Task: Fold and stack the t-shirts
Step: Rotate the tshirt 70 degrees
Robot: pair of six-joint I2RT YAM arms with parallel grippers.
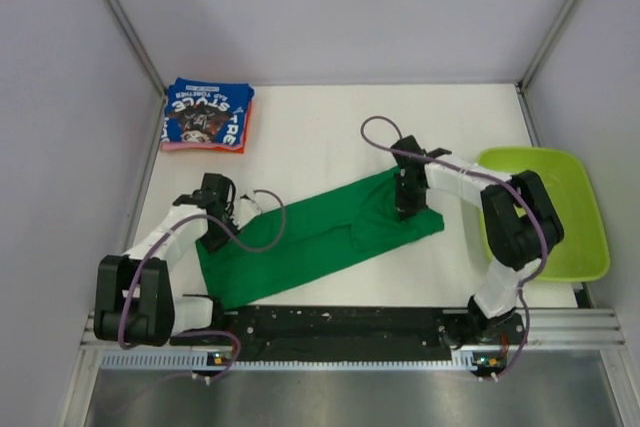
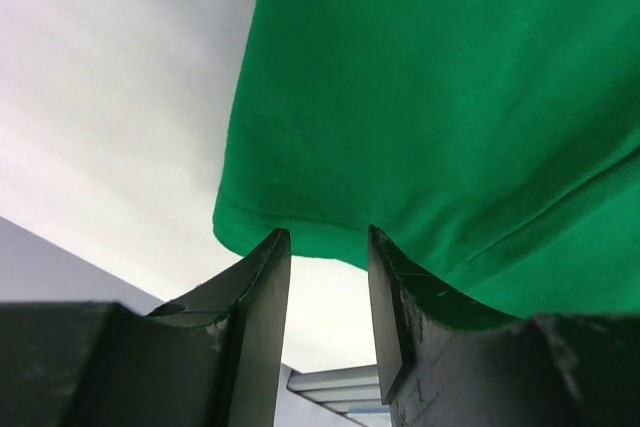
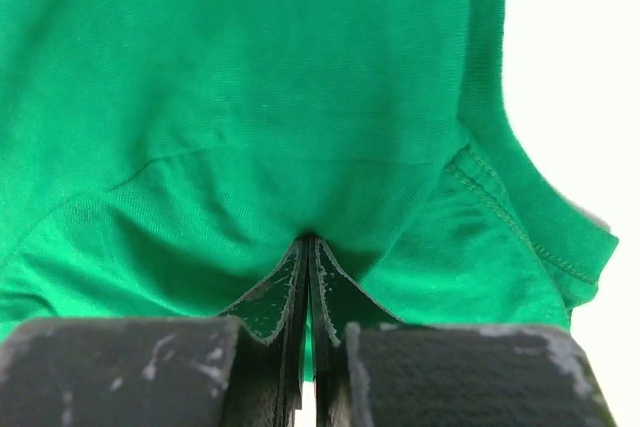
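Observation:
The green t-shirt (image 1: 320, 232) lies in a long diagonal band across the table, from near left to middle right. My right gripper (image 1: 405, 207) is shut on a fold of it near its right end; the right wrist view shows the jaws pinched on green cloth (image 3: 300, 127). My left gripper (image 1: 222, 209) is open at the shirt's left edge, its fingertips (image 2: 270, 247) just touching the hem (image 2: 290, 237), with nothing between them. The blue t-shirt (image 1: 207, 113) with white lettering lies folded on the orange-pink one (image 1: 237, 143) at the back left.
A lime-green plastic tub (image 1: 555, 209) stands at the right edge of the table. Grey walls enclose the table on three sides. A black rail (image 1: 340, 327) runs along the near edge between the arm bases.

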